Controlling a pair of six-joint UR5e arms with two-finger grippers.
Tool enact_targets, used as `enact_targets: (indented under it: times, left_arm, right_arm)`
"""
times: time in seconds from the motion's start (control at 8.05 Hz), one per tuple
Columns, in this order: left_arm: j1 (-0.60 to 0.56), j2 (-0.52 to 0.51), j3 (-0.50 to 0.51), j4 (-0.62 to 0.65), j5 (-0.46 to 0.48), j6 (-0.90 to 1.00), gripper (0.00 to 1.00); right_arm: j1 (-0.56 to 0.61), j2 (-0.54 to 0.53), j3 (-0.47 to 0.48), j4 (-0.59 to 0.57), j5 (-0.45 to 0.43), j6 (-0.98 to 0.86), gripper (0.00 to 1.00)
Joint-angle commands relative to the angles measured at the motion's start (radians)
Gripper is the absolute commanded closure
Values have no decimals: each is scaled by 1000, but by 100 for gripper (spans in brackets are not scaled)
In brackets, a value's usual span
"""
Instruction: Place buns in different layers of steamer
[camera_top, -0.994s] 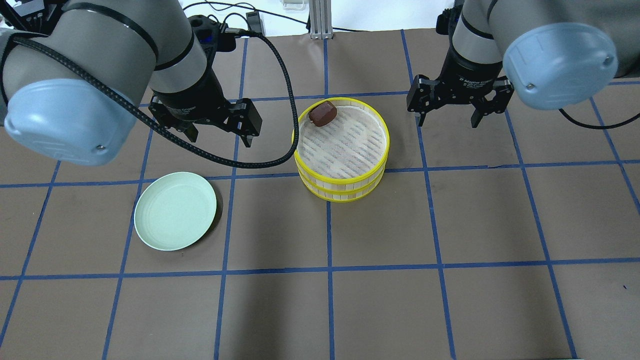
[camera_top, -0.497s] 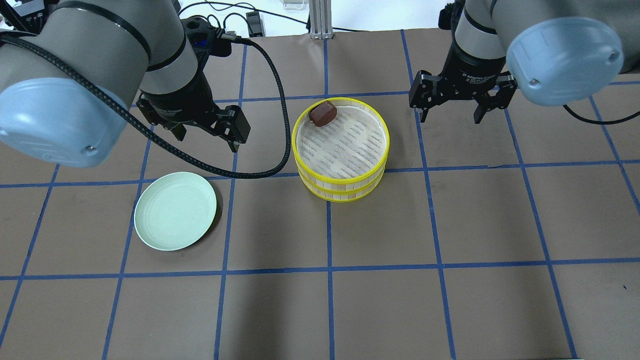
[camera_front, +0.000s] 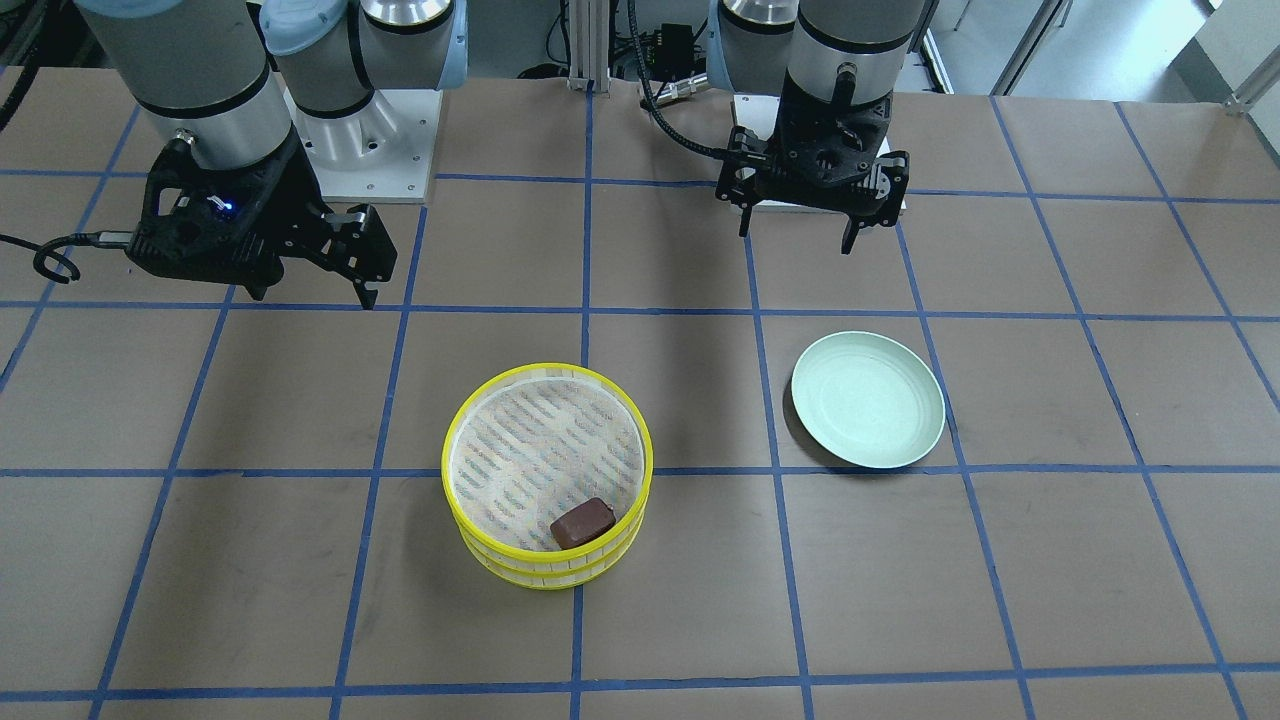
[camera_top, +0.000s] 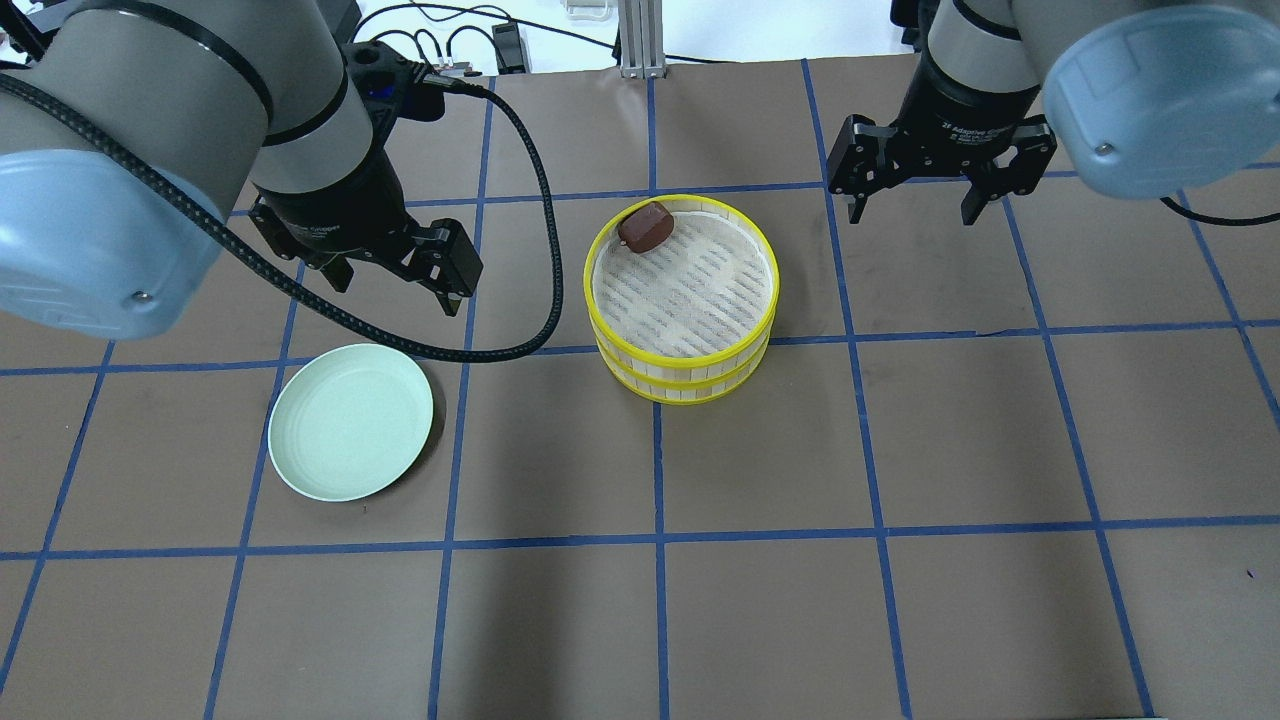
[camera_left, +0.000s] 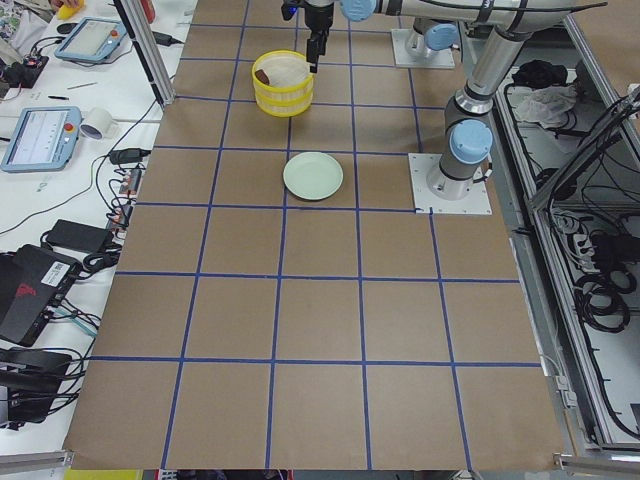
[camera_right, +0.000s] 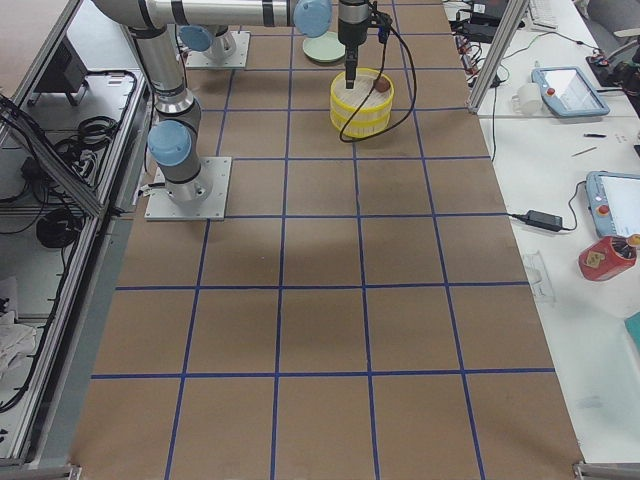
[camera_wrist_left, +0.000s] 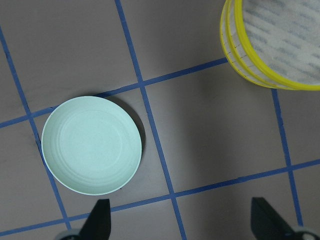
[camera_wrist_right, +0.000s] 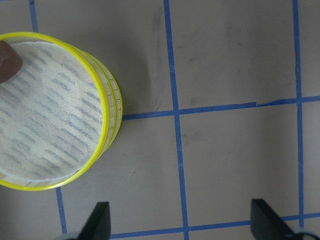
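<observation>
While nothing is being carried, the left gripper (camera_top: 395, 287), upper left, is hanging with jaws spread wide over the counter (camera_top: 900, 450), much higher than the pale green plate (camera_top: 350, 422). At centre, the chocolate-brown bun (camera_top: 645, 226) is sitting against the rim in the top tier of the steamer (camera_top: 684, 354), probably to give each bun its own layer. Upper right, the right gripper (camera_top: 912, 215) is gaping wide too.

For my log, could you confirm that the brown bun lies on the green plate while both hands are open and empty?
Not quite: the overhead view shows the brown bun in the top layer of the steamer, against its rim; the green plate holds nothing. The left hand and right hand are indeed open and empty.
</observation>
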Motion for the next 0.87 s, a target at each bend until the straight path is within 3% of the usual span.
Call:
enact_targets:
  times: [0.0, 0.75]
  left_arm:
    - [2, 4, -2, -19, -14, -95, 0]
    - [107, 32, 4, -77, -21, -91, 0]
  right_arm:
    - [0, 3, -19, 7, 10, -5, 0]
    - [0, 6, -19, 9, 10, -5, 0]
